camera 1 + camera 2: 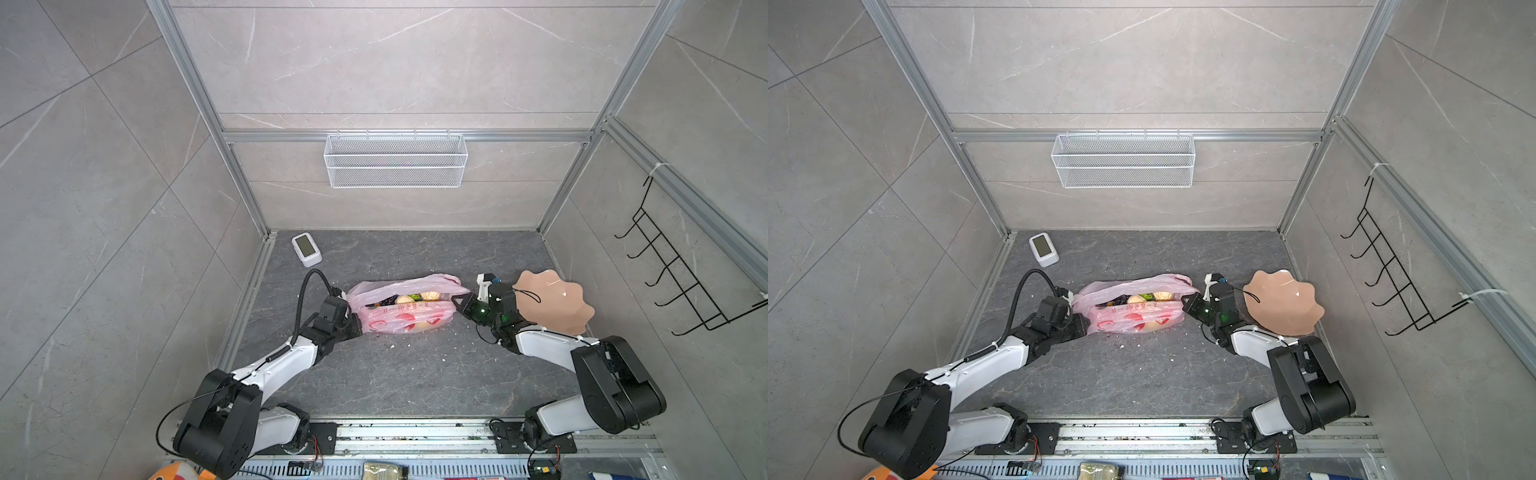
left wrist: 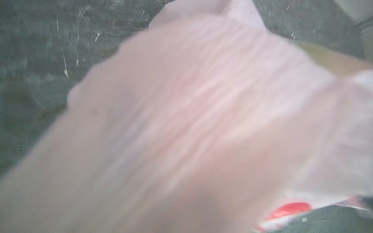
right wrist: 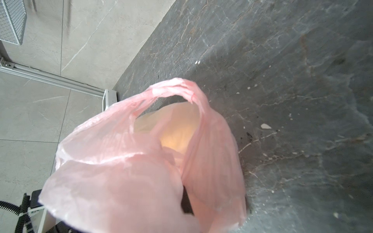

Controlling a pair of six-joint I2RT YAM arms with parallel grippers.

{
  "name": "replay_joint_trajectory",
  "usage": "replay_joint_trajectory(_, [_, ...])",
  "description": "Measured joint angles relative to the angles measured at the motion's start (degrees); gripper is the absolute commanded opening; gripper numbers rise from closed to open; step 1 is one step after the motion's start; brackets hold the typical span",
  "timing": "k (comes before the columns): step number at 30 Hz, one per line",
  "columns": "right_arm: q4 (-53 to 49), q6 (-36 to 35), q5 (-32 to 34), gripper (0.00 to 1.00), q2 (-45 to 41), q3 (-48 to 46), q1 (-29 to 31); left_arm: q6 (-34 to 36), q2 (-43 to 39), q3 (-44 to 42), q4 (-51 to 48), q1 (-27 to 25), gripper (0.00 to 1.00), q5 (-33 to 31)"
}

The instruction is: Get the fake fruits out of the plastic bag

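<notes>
bag: the plastic bag [image 1: 405, 320] [image 1: 1133, 318] is laid on its side mid-counter [image 1: 415, 374], stretched between the two arms, with red printing shown on the near face.
mouth: turned upward and gaped open in both top views.
fruits: the fake fruits [image 1: 409, 297] [image 1: 1144, 297] are all kept inside the bag. Beige, green and dark purple bits are seen through the mouth, and a pale lump is made out through the film lower down.
left jaws: pushed up against the bag's left end and hidden by it. The left wrist view is filled with blurry pink film [image 2: 201, 121], so released or clenched can't be told.
right jaws: clenched on the bag's right end — the film is drawn to a point at the tips.
right wrist view: a handle loop [image 3: 177, 90] is arched up, and a yellowish fruit [image 3: 177, 129] is glimpsed through it.
plate: a peach scalloped plate [image 1: 561, 307] is parked just behind the right arm, near the right wall, partly covered by the wrist.
other stuff: a white gadget with a screen [image 1: 306, 248] is sat in the counter's far left corner — a wire basket [image 1: 395, 160] is hung on the back wall and a black hook rack [image 1: 681, 270] on the right wall.
</notes>
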Motion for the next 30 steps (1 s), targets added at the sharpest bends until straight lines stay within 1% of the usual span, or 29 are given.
replay_joint_trajectory(2, [-0.92,-0.48,0.52,0.0,-1.33,0.02,0.15,0.24,-3.06,1.11,-4.68,-3.34,0.56,-6.03])
replay_joint_trajectory(3, [-1.7,-0.83,0.87,0.0,-2.08,0.09,0.35,0.09,-4.17,2.16,-7.52,-5.38,0.58,-10.03])
replay_joint_trajectory(5, [-3.39,-1.6,1.55,0.0,-3.08,0.42,0.85,0.22,-5.03,4.37,-11.85,-8.9,0.61,-16.02])
replay_joint_trajectory(8, [-6.19,-3.04,2.67,0.0,-4.11,1.42,1.79,1.27,-4.76,8.07,-17.07,-14.64,0.64,-25.05])
replay_joint_trajectory(10, [-7.72,-3.8,3.34,0.0,-4.74,1.99,2.21,3.72,-3.32,10.82,-18.78,-18.03,0.72,-30.08])
replay_joint_trajectory(11, [-8.24,-4.13,3.58,0.0,-5.01,2.21,2.27,5.35,-2.12,12.04,-18.73,-19.04,0.73,-31.63])
replay_joint_trajectory(14, [-9.77,-4.81,4.13,0.01,-5.7,2.78,2.32,10.71,4.96,17.35,-18.49,-20.06,0.77,-35.56])
replay_joint_trajectory(17, [-11.02,-5.49,4.46,0.01,-6.25,3.02,2.32,15.8,14.08,23.67,-17.64,-19.08,0.78,-37.92])
replay_joint_trajectory(19, [-11.93,-5.9,4.61,0.01,-6.49,3.26,2.34,18.47,19.37,27.36,-17.38,-17.88,0.77,-38.36])
replay_joint_trajectory(20, [-12.24,-6.1,4.61,0.01,-6.56,3.37,2.32,19.85,21.86,29.03,-17.31,-16.96,0.75,-38.47])
replay_joint_trajectory(21, [-12.44,-6.34,4.59,0.01,-6.58,3.45,2.34,20.83,23.58,30.18,-17.14,-16.13,0.7,-38.49])
replay_joint_trajectory(23, [-12.83,-6.91,4.59,0.01,-6.58,3.5,2.34,22.49,27.08,32.7,-17.0,-13.57,0.57,-38.07])
replay_joint_trajectory(25, [-13.31,-7.48,4.61,0.0,-6.58,3.58,2.34,23.41,30.05,35.43,-17.14,-10.51,0.39,-37.0])
replay_joint_trajectory(27, [-13.55,-8.15,4.61,0.0,-6.58,3.61,2.34,23.82,32.26,38.1,-17.31,-6.86,0.24,-34.38])
replay_joint_trajectory(28, [-13.73,-8.74,4.61,0.0,-6.58,3.61,2.34,23.41,33.22,39.5,-17.33,-4.63,0.13,-32.06])
replay_joint_trajectory(29, [-13.79,-9.22,4.61,0.0,-6.56,3.61,2.36,22.95,34.14,41.03,-17.46,-2.12,0.07,-29.14])
replay_joint_trajectory(30, [-13.79,-9.6,4.59,0.0,-6.54,3.63,2.4,22.64,34.69,42.14,-17.49,-0.37,0.04,-26.77])
